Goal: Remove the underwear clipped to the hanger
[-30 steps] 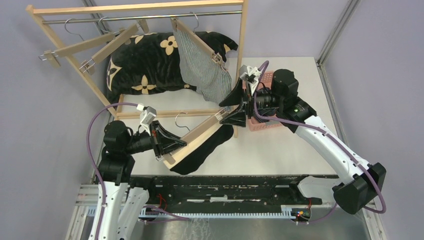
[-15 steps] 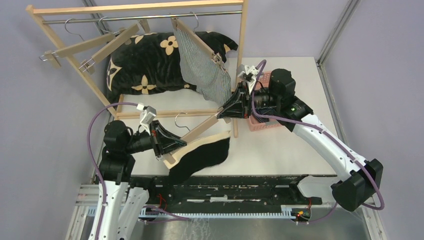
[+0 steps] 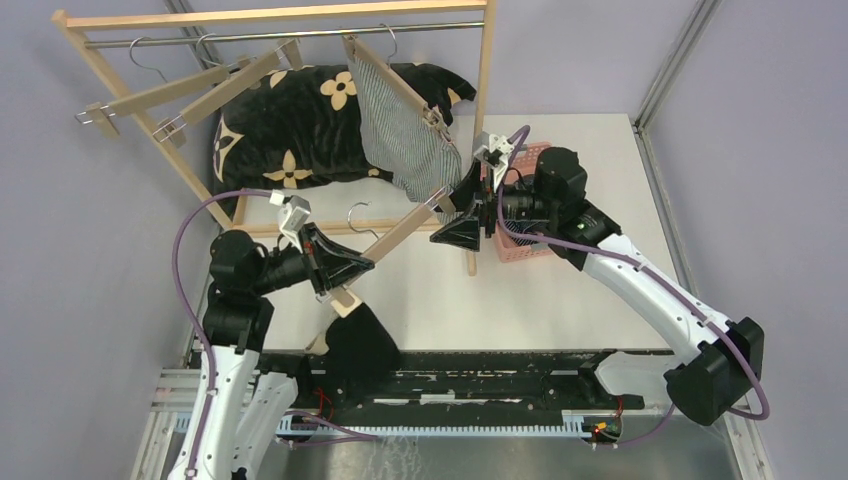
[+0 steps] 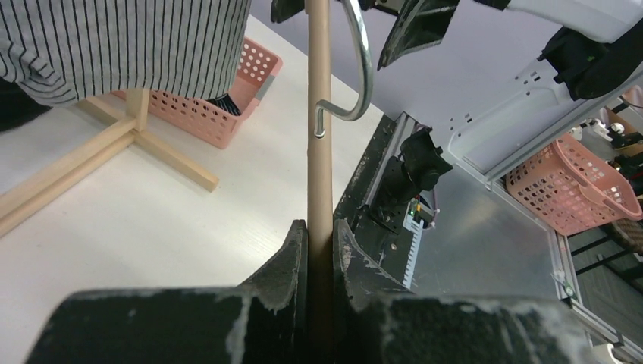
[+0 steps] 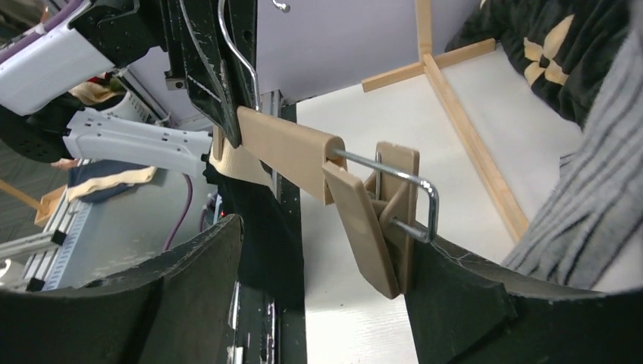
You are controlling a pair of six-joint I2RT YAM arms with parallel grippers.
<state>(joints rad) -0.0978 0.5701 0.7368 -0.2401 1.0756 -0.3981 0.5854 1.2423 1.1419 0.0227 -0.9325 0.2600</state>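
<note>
My left gripper point(image 3: 340, 272) point(image 4: 318, 227) is shut on the bar of a wooden clip hanger point(image 3: 395, 245) near its lower end. The plain black underwear point(image 3: 360, 345) hangs from that end's clip, down over the table's front edge; it also shows in the right wrist view point(image 5: 258, 220). My right gripper point(image 3: 455, 212) point(image 5: 326, 235) is open around the hanger's upper-end clip point(image 5: 387, 220), which holds nothing. The grey-white striped underwear point(image 3: 405, 130) point(image 4: 129, 45) hangs clipped to another hanger on the rack. The navy piece is in the pink basket.
A wooden rack point(image 3: 485, 120) stands at the back with two empty hangers point(image 3: 170, 95) at its left. A black cushion with tan flowers point(image 3: 290, 130) lies under it. A pink basket point(image 3: 530, 245) point(image 4: 220, 114) sits by the rack's right post.
The black underwear came off the hanger's upper-end clip and dropped; it now hangs only from the lower end. My right gripper opened. The hanger rose slightly.
</note>
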